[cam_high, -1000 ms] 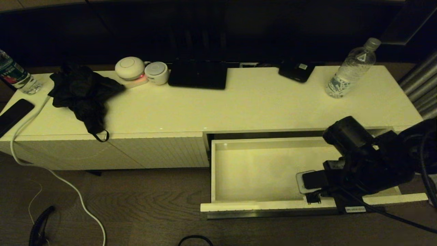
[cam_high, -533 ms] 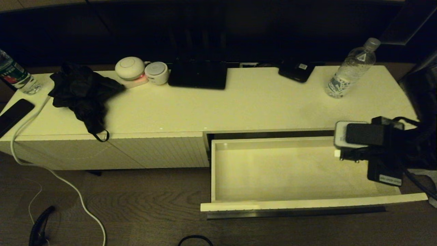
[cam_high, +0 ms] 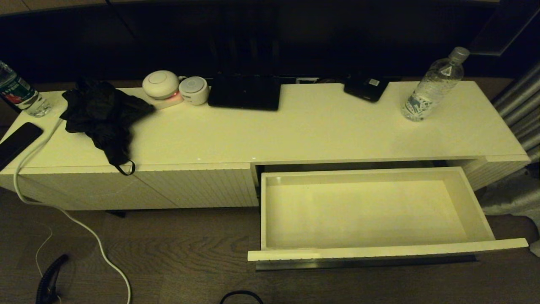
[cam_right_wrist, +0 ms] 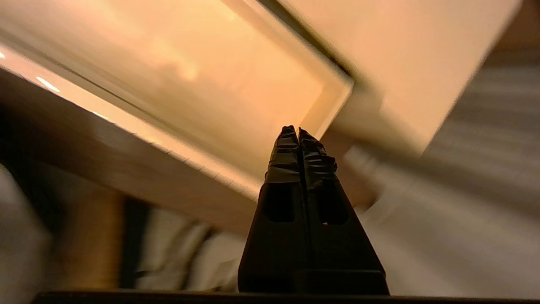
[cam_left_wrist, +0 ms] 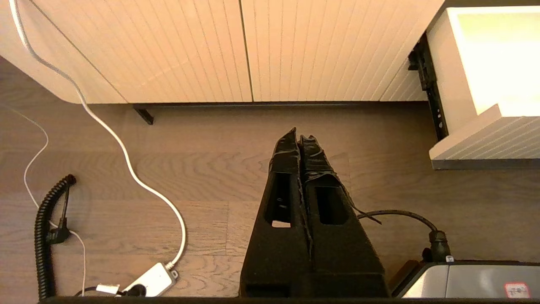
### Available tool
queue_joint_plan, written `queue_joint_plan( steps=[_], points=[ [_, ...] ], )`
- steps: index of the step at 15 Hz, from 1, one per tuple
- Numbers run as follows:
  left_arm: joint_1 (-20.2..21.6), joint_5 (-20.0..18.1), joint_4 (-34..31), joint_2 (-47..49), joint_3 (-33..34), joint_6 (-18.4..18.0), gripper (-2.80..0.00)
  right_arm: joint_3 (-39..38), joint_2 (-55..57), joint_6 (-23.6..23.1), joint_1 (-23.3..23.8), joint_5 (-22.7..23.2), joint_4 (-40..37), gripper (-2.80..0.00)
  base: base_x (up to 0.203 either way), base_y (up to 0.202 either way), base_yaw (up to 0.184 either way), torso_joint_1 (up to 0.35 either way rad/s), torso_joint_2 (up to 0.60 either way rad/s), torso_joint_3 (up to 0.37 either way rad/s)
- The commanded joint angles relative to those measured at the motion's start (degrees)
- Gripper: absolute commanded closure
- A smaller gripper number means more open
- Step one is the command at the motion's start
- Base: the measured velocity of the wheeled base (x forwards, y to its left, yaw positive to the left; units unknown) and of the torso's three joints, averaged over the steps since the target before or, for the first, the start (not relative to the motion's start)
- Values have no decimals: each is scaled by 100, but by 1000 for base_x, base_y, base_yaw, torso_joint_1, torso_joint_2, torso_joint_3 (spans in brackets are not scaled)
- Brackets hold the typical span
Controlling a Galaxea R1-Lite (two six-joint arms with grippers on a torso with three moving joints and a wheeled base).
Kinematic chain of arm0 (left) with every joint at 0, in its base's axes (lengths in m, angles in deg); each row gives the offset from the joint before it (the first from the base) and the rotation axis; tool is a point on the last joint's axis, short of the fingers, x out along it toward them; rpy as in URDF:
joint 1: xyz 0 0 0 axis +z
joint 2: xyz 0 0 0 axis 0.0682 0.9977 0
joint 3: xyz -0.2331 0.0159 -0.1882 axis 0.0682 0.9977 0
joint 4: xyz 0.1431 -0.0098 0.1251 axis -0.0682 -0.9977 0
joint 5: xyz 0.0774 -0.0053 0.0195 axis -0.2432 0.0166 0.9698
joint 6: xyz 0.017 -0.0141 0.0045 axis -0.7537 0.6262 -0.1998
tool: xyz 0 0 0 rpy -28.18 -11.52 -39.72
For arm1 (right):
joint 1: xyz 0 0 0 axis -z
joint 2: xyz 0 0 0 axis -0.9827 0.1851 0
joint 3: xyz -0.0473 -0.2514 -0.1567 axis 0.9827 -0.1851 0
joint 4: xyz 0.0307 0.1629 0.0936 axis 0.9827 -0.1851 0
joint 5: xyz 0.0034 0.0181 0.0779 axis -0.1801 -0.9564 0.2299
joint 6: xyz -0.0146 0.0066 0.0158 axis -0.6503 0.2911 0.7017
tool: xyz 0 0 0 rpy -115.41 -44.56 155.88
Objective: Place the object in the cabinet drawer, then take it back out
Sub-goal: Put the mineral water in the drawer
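Head view: drawer [cam_high: 367, 211] open, bottle [cam_high: 434, 84] upright on cabinet [cam_high: 295, 131]. My right hand [cam_right_wrist: 298, 134] clenched, empty; unclench before gripping bottle mid-body. Left hand [cam_left_wrist: 300, 139] clenched, parked over floor.

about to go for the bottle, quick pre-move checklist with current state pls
1. Drawer pulled out: ok.
2. Drawer interior free of things: ok.
3. Bottle upright on the cabinet top, far right: ok.
4. Right tool open for grasping: not ok, shut and holding nothing.
5. Left tool out of the way, over the floor: ok, shut.
6. Right tool's gap to the bottle: cannot tell.
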Motion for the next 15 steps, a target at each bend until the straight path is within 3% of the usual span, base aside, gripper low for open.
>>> queue_joint_plan(
  steps=[1,2,5,7,12,15],
  points=[
    [0,1,2,-9,9,3,0,206,-393,1003,184,-8,-414,0,0,0,0,0,0,0],
    [0,1,2,-9,9,3,0,222,-430,1392,234,-7,-446,0,0,0,0,0,0,0],
    [0,1,2,-9,6,3,0,176,-327,3189,319,-19,-436,0,0,0,0,0,0,0],
    [0,1,2,-9,6,3,0,69,-169,4141,325,-308,-384,0,0,0,0,0,0,0],
    [0,1,2,-9,2,3,0,-1173,-51,4261,54,-838,1471,0,0,0,0,0,0,0],
    [0,1,2,-9,8,3,0,-1943,-22,3690,-164,-1213,2985,0,0,0,0,0,0,0]
  ],
)
